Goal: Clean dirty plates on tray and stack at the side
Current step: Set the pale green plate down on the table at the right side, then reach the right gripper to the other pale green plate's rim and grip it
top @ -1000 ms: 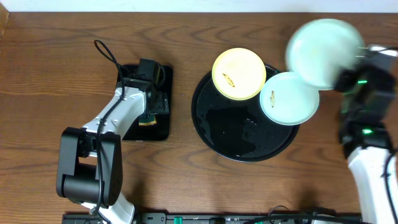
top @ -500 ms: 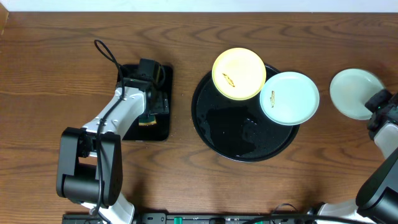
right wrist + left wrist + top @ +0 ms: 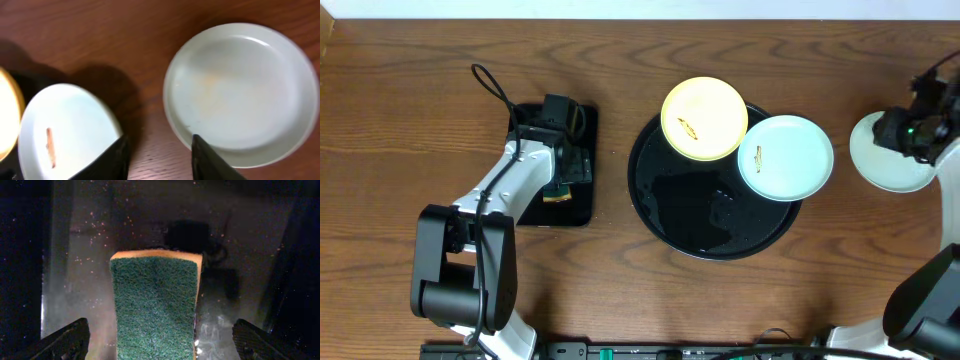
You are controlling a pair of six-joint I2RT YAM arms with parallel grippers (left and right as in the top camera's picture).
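On the round black tray (image 3: 692, 215) lie a pale yellow plate (image 3: 704, 118) and a mint-white plate (image 3: 785, 157), each with a brown smear. A third pale plate (image 3: 880, 165) rests on the wood to the right of the tray. My right gripper (image 3: 898, 130) is over that plate's edge. In the right wrist view the right gripper (image 3: 160, 160) is part-open with bare wood and the third plate's rim between the fingers, the third plate (image 3: 245, 90) is ahead on the right and the smeared plate (image 3: 65, 130) on the left. My left gripper (image 3: 160, 347) stands open astride a green sponge (image 3: 155, 305).
A small rectangular black tray (image 3: 582, 205) at the left holds the sponge (image 3: 558, 197), and the left arm (image 3: 505, 190) reaches over it. A black cable (image 3: 492, 85) loops behind it. The table's far edge runs along the top.
The right gripper carried the pale plate from the air down onto the table right of the tray and let it go. It is now closing as it moves above the plate. The left arm is still.
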